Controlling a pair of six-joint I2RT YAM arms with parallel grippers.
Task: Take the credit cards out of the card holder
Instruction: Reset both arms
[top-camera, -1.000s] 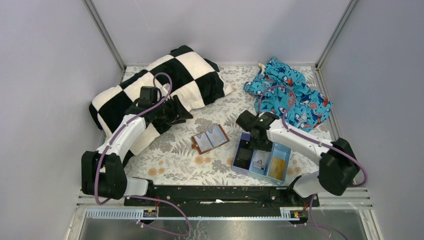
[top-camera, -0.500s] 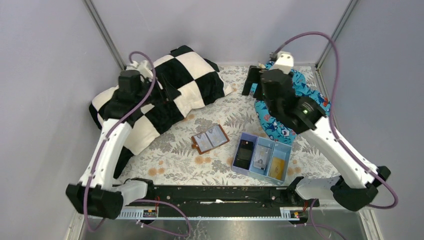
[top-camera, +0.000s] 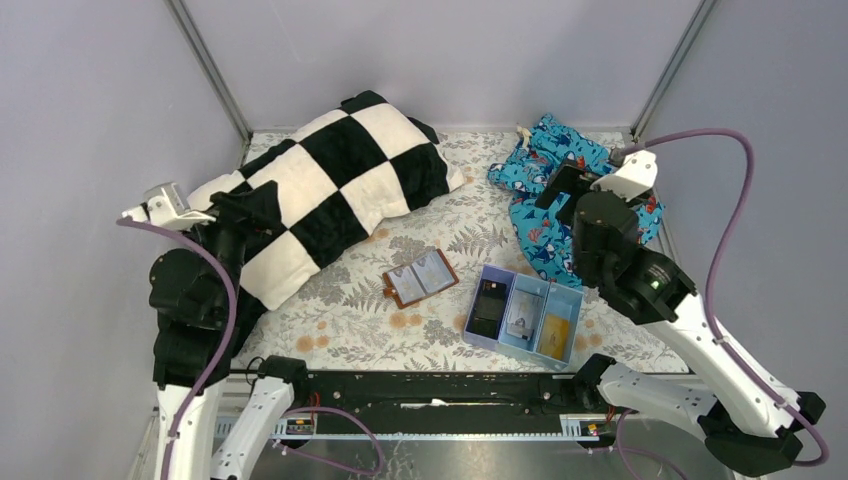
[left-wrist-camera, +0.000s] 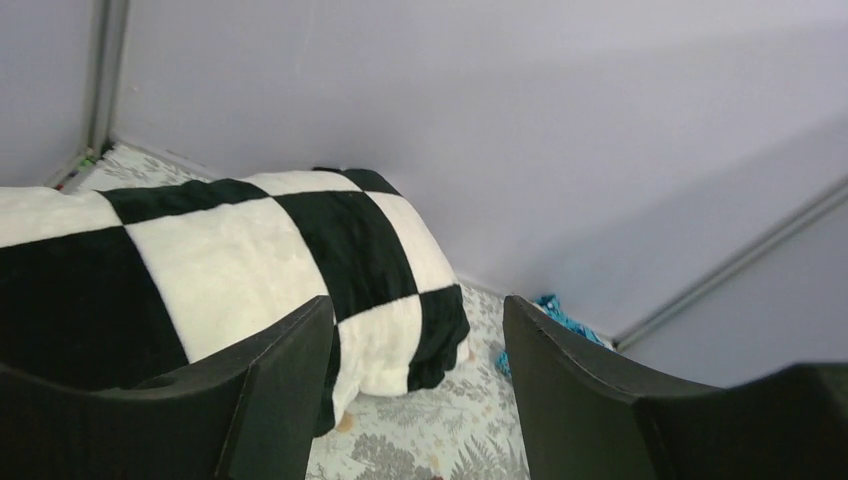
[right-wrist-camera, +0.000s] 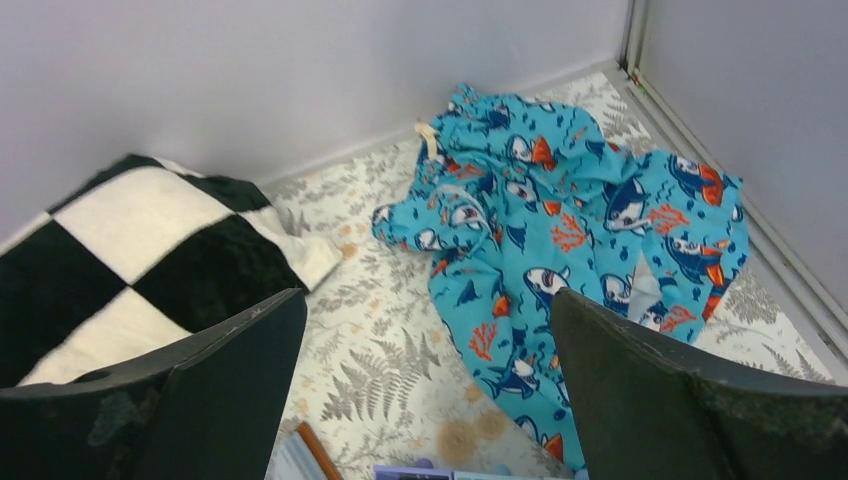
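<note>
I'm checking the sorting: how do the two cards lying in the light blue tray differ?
The orange-gold card lies in the right compartment of the light blue three-compartment tray; the pale whitish-blue card lies in the middle one. The orange-gold card looks plain; the pale whitish-blue card shows a faint pattern. Both are thin flat rectangles lying flat, outside the open brown leather card holder.

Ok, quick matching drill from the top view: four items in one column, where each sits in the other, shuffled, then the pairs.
1 card holder
2 orange-gold card
3 pale card
4 black block

A tray, middle compartment
B open on the table, left of the tray
C tray, left compartment
D tray, right compartment

Pairs: 1-B, 2-D, 3-A, 4-C
</note>
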